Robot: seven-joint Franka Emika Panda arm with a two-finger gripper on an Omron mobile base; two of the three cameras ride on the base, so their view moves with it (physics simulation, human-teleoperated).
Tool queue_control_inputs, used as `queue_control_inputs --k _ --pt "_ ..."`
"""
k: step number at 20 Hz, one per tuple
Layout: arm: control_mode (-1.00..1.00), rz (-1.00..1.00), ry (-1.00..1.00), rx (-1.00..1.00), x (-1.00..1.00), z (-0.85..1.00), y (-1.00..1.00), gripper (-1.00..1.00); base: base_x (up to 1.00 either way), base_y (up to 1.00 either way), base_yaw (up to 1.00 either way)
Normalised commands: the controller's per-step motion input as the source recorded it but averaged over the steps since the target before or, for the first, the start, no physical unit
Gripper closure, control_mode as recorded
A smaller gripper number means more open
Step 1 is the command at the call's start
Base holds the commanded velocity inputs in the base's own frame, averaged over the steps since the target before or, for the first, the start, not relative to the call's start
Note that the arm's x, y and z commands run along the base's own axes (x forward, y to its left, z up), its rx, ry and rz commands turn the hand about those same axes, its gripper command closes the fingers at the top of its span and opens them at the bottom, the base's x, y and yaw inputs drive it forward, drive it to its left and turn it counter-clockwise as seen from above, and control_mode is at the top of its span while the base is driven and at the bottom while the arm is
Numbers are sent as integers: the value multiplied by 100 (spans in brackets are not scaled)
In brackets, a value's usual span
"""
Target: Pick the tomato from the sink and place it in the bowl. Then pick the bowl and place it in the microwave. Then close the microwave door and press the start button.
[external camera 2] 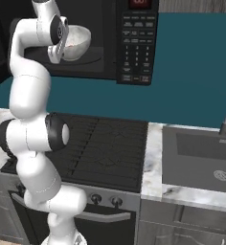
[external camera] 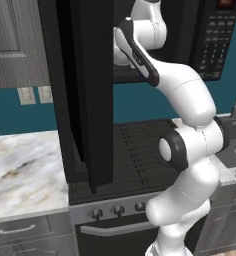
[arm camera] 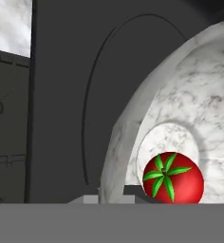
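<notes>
End effector (external camera 2: 62, 53): two-finger, narrowly parted, clamped on the rim of the round white-and-grey marbled stone bowl (external camera 2: 76, 42), inside the large black boxy microwave (external camera 2: 136, 43). Small red tomato with green stem (arm camera: 173, 178): lying in that bowl. Flat black microwave door (external camera: 92, 90): swung open above the black stovetop (external camera 2: 105, 148).

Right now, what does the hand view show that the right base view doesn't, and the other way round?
Hand view alone: the tomato, red with a green stem, lying in the bottom of the bowl. Right base view alone: the sink and the microwave keypad. Both: the marbled bowl inside the microwave cavity.
</notes>
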Motion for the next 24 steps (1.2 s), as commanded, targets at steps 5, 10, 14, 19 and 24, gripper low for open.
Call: queue_control_inputs --k 5,10,14,19,24 --pt "-100 1 0 0 -1 0 0 -100 0 0 0" --pt "-100 0 -3 0 -67 1 0 -100 0 0 0" --pt "-100 0 -4 0 -100 -1 -7 -100 0 0 0" --pt "-100 0 -7 2 -100 -1 -24 -100 0 0 0" --pt "-100 0 -4 7 -100 -16 -20 -100 0 0 0"
